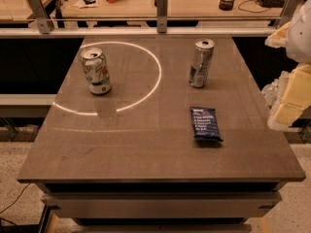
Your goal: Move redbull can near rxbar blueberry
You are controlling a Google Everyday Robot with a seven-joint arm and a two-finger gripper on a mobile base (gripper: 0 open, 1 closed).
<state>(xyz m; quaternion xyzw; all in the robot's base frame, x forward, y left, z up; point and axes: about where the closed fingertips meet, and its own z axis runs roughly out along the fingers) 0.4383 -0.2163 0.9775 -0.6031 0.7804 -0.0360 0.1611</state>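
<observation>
The redbull can (201,62), slim and silver with blue patches, stands upright at the back right of the brown table (146,144). The rxbar blueberry (205,123), a flat dark blue wrapper with white text, lies in front of the can, closer to me and slightly to the right, with a gap between them. My gripper (287,102) hangs at the right edge of the view, beyond the table's right side, well apart from both the can and the bar. It holds nothing that I can see.
A wider white-and-green can (96,71) stands upright at the back left, inside a bright ring of reflected light. A glass railing with metal posts (162,11) runs behind the table. A desk with clutter lies beyond it.
</observation>
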